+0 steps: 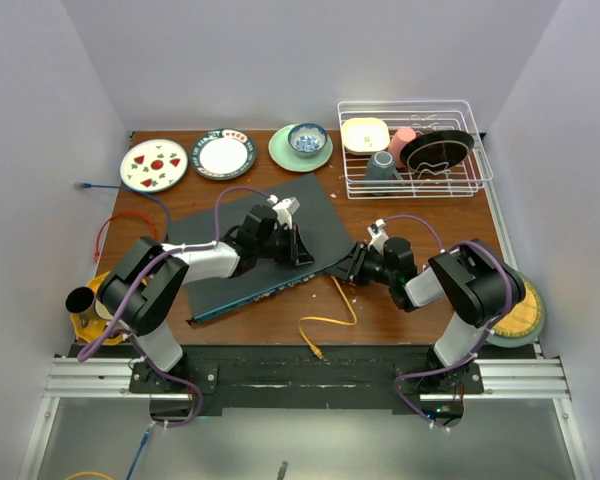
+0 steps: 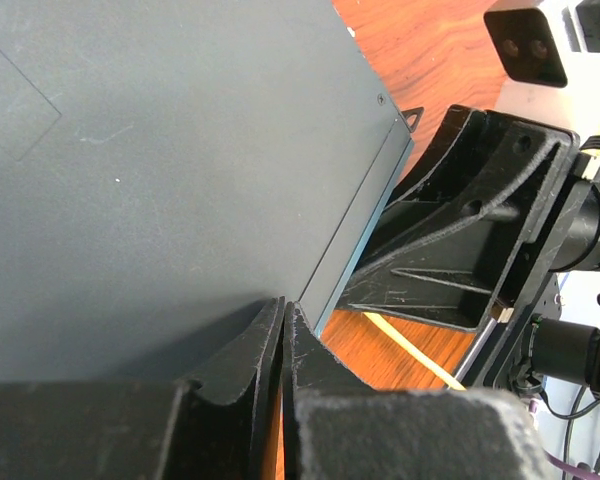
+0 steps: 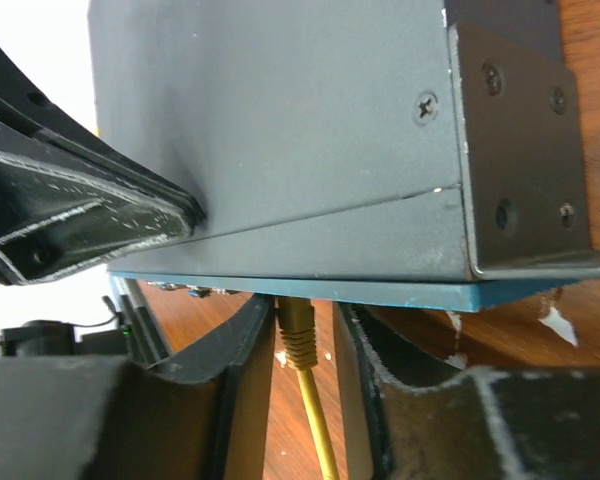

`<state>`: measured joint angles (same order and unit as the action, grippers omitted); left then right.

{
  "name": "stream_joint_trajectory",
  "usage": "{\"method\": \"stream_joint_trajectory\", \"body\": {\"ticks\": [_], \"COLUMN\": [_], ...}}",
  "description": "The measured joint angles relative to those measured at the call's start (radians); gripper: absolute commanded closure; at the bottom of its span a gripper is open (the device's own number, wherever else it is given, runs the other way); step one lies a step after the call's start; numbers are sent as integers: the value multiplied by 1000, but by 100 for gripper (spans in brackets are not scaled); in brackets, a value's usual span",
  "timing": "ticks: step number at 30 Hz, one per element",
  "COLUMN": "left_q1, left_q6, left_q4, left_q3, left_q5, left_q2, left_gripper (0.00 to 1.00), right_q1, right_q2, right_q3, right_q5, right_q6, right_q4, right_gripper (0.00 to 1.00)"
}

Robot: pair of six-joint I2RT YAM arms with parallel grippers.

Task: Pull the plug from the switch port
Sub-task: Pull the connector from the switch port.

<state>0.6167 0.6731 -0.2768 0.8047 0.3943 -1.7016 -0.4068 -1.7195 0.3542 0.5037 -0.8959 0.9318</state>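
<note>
The switch (image 1: 250, 235) is a flat black box lying slantwise mid-table, its thin bluish port side (image 3: 380, 293) facing the near edge. A yellow plug (image 3: 297, 328) sits in a port near the right end, and its yellow cable (image 1: 332, 318) trails toward the near edge. My right gripper (image 3: 305, 340) is open, one finger on each side of the plug, the left finger close to it. In the top view it (image 1: 356, 266) is at the switch's right front corner. My left gripper (image 2: 282, 312) is shut and empty, its tips on the switch's top (image 2: 160, 150) by the front edge.
Two patterned plates (image 1: 154, 164) and a green plate with a bowl (image 1: 301, 147) stand at the back. A wire dish rack (image 1: 412, 148) with cups and bowls is at the back right. Blue and red cables (image 1: 105, 232) lie at the left. A round plate (image 1: 525, 312) sits at the right edge.
</note>
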Motion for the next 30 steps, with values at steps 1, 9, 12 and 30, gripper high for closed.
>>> {"method": "stream_joint_trajectory", "body": {"ticks": [1,9,12,30], "left_q1": [1,7,8,8], "left_q6": [0,1,2,8], "left_q4": [0,-3,-3,-3], "left_q3": [0,-2,-2,-2], "left_q5": [0,0,0,0], "left_q2": [0,0,0,0], "left_gripper": [93,93,93,93], "right_q1": [0,2,2,2], "right_q2": [-6,-43,-43,-68], "right_q3": [0,-1,-2,-24], "right_q5": [5,35,35,30], "right_q6": [-6,-47,-46,-46], "right_q4": [13,75,74,147], "right_gripper": [74,92,98,100]}}
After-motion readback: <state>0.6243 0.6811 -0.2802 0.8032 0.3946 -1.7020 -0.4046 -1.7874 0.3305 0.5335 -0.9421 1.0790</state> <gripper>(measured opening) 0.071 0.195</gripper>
